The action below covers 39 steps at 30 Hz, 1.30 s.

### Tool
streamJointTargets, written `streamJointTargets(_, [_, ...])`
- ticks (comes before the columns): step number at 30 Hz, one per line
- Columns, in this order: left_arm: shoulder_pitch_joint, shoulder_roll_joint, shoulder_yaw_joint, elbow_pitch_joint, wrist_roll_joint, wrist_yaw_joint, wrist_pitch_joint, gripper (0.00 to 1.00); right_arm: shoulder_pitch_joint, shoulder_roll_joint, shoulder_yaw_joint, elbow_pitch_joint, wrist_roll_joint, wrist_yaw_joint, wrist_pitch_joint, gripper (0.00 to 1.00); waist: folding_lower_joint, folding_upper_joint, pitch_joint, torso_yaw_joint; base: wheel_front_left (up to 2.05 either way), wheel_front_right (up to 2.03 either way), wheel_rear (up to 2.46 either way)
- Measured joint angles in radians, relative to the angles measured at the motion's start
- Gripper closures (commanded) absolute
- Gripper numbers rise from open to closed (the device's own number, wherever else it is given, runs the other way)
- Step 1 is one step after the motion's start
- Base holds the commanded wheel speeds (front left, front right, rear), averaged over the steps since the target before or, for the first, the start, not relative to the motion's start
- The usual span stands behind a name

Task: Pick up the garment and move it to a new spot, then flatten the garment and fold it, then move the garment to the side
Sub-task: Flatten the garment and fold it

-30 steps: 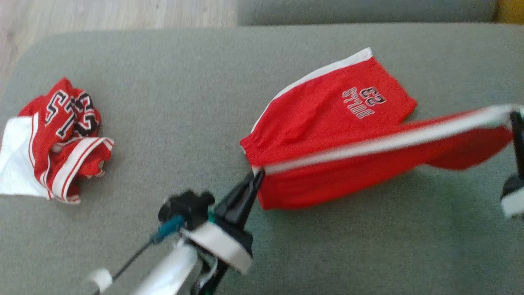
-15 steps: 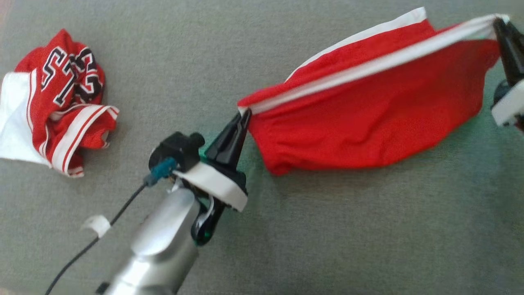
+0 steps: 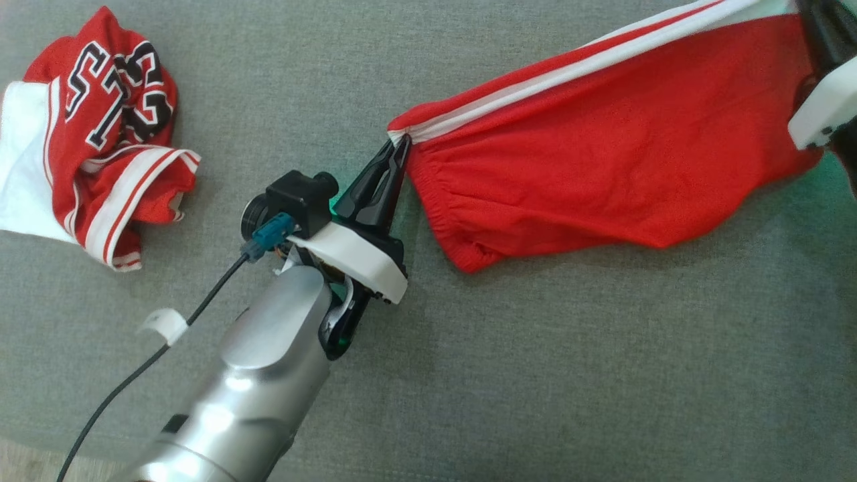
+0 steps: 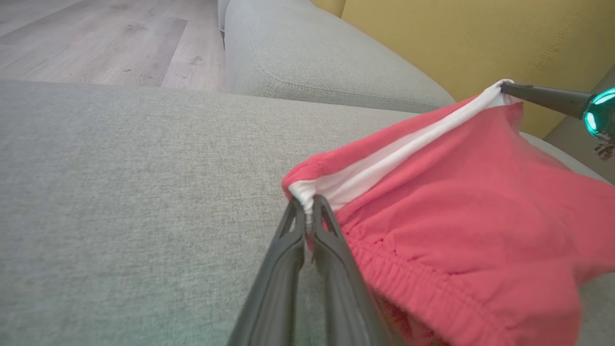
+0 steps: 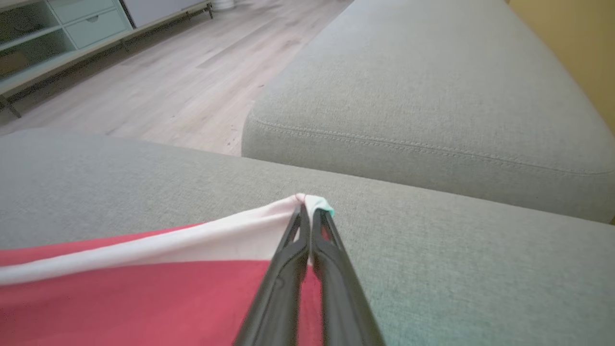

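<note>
The garment [image 3: 602, 161] is a pair of red shorts with a white side stripe, stretched in the air between my two grippers above the grey cushion [image 3: 535, 368]. My left gripper [image 3: 400, 142] is shut on the waistband corner [image 4: 303, 194] at the stripe's left end. At the head view's upper right edge, my right gripper [image 5: 307, 204] is shut on the other end of the white stripe [image 5: 192, 240]. The red cloth [image 4: 480, 230] hangs below the taut stripe, its lower edge sagging toward the cushion.
A crumpled red and white jersey [image 3: 94, 127] with black numbers lies on the cushion at the left. A second grey cushion [image 5: 432, 96] adjoins beyond, with wood floor [image 5: 168, 81] past it and a yellow backrest [image 4: 480, 38] behind.
The head camera has tilted, shifting the whole picture. The shorts have been lowered toward the cushion and pulled taut; the leg with the printed number no longer lies flat.
</note>
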Motion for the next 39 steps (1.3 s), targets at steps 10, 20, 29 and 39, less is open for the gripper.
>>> streamJointTargets(10, [0.018, -0.008, 0.043, -0.006, 0.032, 0.023, -0.009, 0.0, -0.002, 0.031, 0.002, 0.173, 0.025, 0.0, -0.212, 0.0, -0.0002, 0.0, -0.034, -0.006, 0.0, 0.0, 0.0])
streamJointTargets(20, [0.284, -0.011, 0.134, -0.323, 0.229, 0.184, -0.013, 0.0, 0.136, 0.022, -0.008, 0.254, 0.114, 0.0, -0.22, 0.0, -0.0004, 0.0001, -0.083, 0.051, 0.0, 0.0, 0.0])
streamJointTargets(29, [0.443, -0.009, 0.116, -0.509, 0.275, 0.268, -0.016, 0.0, 0.116, -0.019, -0.037, 0.39, 0.111, 0.0, -0.219, 0.0, -0.0003, 0.0001, -0.079, 0.149, 0.0, 0.0, 0.0])
streamJointTargets(39, [0.466, -0.008, 0.094, -0.527, 0.32, 0.293, -0.016, 0.0, 0.093, 0.0, -0.007, 0.421, 0.157, 0.0, -0.199, 1.0, -0.0002, 0.0, -0.089, 0.168, 0.0, 0.0, 0.0])
